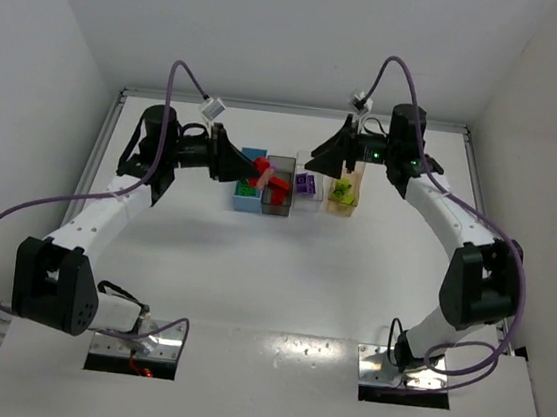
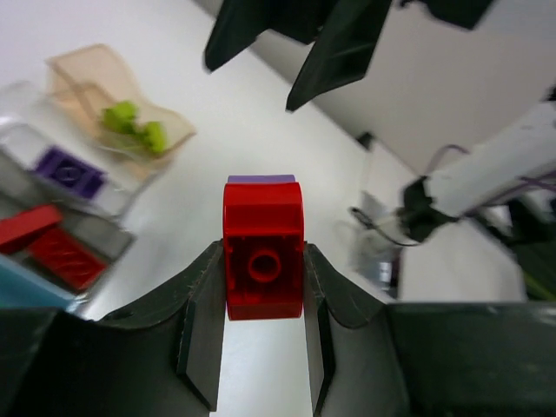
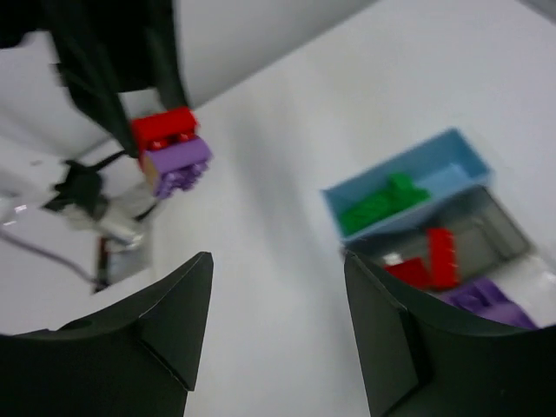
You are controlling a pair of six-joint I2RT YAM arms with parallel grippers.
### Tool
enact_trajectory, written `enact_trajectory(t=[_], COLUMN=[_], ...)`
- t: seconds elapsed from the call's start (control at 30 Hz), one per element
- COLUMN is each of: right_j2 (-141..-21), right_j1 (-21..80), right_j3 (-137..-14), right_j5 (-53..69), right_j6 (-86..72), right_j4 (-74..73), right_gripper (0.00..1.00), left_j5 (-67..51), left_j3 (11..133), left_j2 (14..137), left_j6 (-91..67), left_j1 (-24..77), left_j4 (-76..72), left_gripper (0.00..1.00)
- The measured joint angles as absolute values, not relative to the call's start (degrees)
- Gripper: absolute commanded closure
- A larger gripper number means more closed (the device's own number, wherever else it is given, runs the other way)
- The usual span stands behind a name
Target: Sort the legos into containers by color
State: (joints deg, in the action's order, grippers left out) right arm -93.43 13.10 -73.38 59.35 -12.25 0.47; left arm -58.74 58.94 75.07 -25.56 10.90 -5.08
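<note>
Presently pinching a two-brick stack [image 3: 169, 148] in the left gripper [image 2: 263, 261]: red brick [image 2: 263, 248] pressed between the jaws, purple brick [image 2: 261, 179] stuck on its far end, both raised in the air above the left end of the row of bins, touching none. Facing it with the right gripper [image 3: 278, 269], spread and empty, hanging over the clear bin near the other end. Looks like a pair needing to be split before dropping either colour. Beyond that, seems mostly done: green bricks [image 3: 382, 201] in the blue bin [image 3: 469, 161], red bricks [image 3: 434, 256] in the grey bin [image 3: 499, 221], a purple piece [image 2: 69, 169] in the clear bin [image 2: 22, 139], lime bricks [image 2: 135, 126] in the orange one. No loose bricks to be seen on the desk [image 1: 280, 279]. Left to do, at a guess: pull the pair apart, then red to grey and purple to clear.
</note>
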Motion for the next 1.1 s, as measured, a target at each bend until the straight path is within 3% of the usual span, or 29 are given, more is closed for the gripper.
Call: enact_trajectory(t=[0.23, 0.87, 0.9, 1.03, 1.1], right_j2=[-95.3, -99.9, -100.1, -100.4, -100.5], right_j1=[16.3, 24.3, 24.6, 26.1, 26.1], right_j3=[-67.6, -73.4, -73.6, -74.0, -74.0], right_j5=[70.8, 74.0, 74.1, 74.2, 74.0], right_j6=[-23.9, -28.1, -28.1, -28.7, -28.7], right_j4=[12.1, 15.4, 15.4, 14.7, 14.4], right_gripper=[0.37, 0.38, 0.40, 0.76, 0.86], left_j5=[-69.3, -73.5, -73.4, -73.4, -73.4], left_j3=[56.4, 56.4, 56.4, 56.4, 56.4], left_j2=[78.9, 81.4, 81.5, 81.7, 81.7], left_j6=[-38.5, -42.7, -42.6, -42.3, -41.8], left_j1=[11.0, 12.8, 12.8, 12.8, 12.8], left_j4=[-17.7, -22.0, -21.9, -21.8, -21.7], left_gripper=[0.90, 0.89, 0.89, 0.89, 0.91])
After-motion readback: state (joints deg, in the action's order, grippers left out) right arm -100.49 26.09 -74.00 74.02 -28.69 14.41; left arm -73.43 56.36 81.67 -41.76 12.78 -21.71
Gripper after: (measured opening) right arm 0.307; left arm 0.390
